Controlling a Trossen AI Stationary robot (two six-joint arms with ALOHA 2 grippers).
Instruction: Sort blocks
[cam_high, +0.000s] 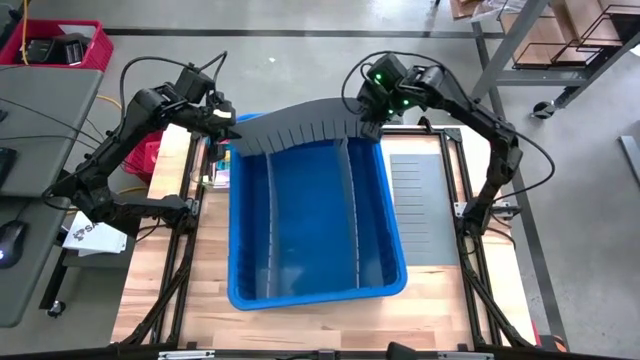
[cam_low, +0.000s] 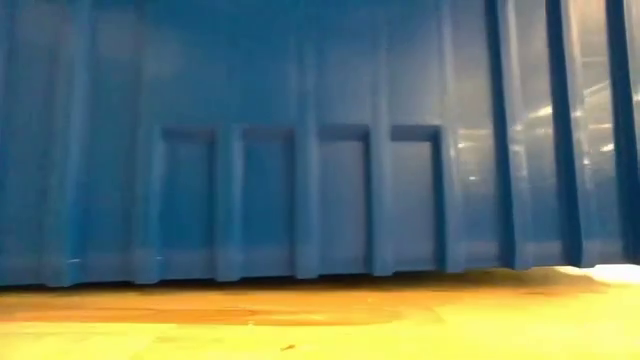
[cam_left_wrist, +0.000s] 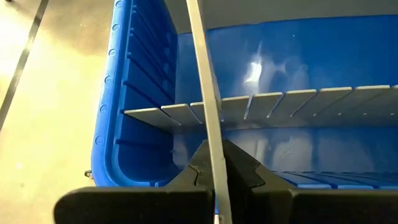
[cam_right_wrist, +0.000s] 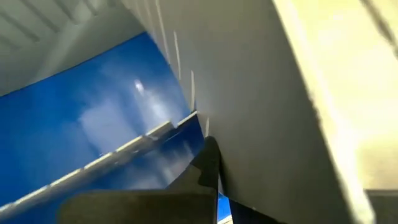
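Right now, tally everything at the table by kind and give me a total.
Blue bin: 1
Grey divider panels standing in the bin: 2
Grey divider panel held between left pincer and right pincer: 1
Grey panel flat on the table: 1
Blocks in view: 0
Total: 5

My table is pale wood on a black frame, standing on a grey concrete floor. Far left sits a red crate; a grey desk runs along the left. Far right stands a metal rack on casters.
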